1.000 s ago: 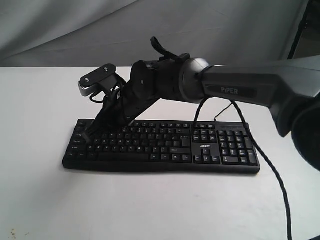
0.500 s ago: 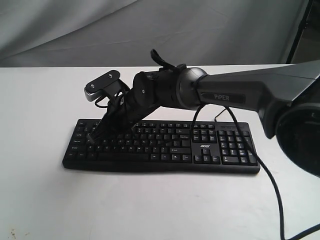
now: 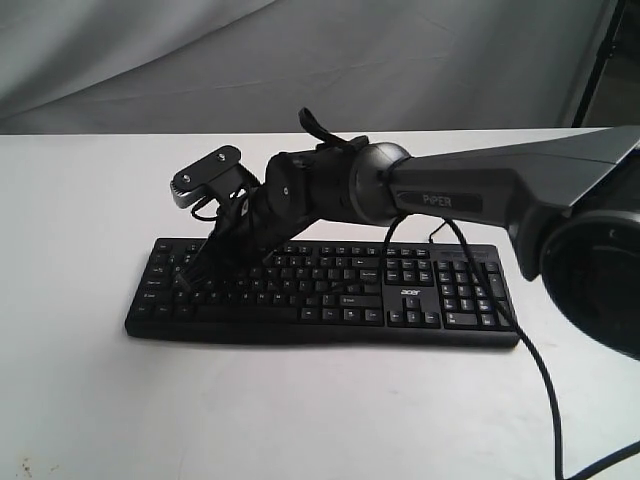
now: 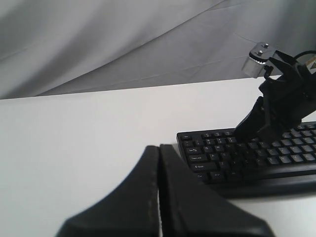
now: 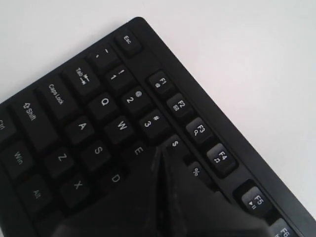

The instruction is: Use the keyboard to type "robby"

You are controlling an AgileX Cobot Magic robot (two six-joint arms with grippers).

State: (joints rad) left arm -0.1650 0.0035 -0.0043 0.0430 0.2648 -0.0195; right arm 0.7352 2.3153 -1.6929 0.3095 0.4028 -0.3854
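Closed right pincer point(image 5: 160, 154) tips between E and 4 on the keyboard point(image 5: 89, 106), so probably press R straight down, one key only; left pincer point(image 4: 159, 168) closed, off-board.

keyboard point(image 3: 300, 318): we see matt black plastic, keys faintly sheened
table point(image 3: 90, 400): we find it smooth, matt white
backdrop point(image 3: 150, 60): we read grey cloth, softly creased
right arm point(image 3: 520, 185): smooth grey casing, satin

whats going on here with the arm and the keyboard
The right gripper, shut, points down at the left end of the black keyboard, with its tip by the E key and the 4 key. Whether it presses anything is unclear. The left gripper, also shut, hangs over the white table beside the keyboard.
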